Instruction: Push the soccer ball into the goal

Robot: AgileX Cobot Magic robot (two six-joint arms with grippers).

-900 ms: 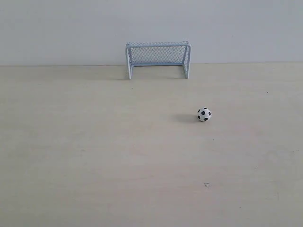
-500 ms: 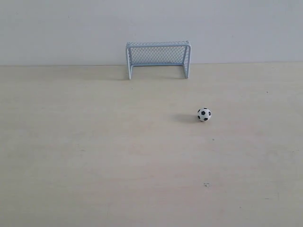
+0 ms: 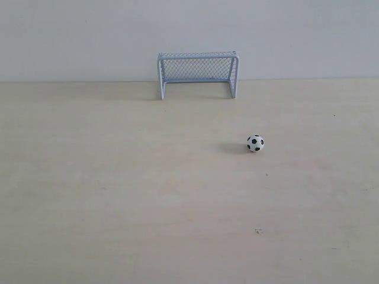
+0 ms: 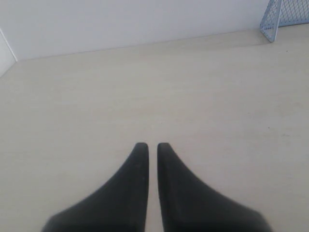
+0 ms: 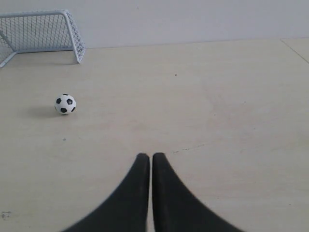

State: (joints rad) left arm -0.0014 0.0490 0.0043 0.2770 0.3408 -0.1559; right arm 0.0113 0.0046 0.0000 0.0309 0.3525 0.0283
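Observation:
The soccer ball (image 3: 255, 142), white with black patches, rests on the pale table right of centre, well in front of the goal (image 3: 198, 73), which stands against the back wall with its mouth facing the table. The right wrist view shows the ball (image 5: 65, 104) and the goal (image 5: 41, 31) ahead of my right gripper (image 5: 151, 156), which is shut with nothing in it and far from the ball. My left gripper (image 4: 149, 145) is shut over bare table; a corner of the goal (image 4: 285, 17) shows at that view's edge. Neither gripper appears in the exterior view.
A pale wooden table (image 3: 118, 189) runs back to a plain white wall (image 3: 71, 35). A small dark speck (image 3: 258, 231) marks the tabletop nearer than the ball.

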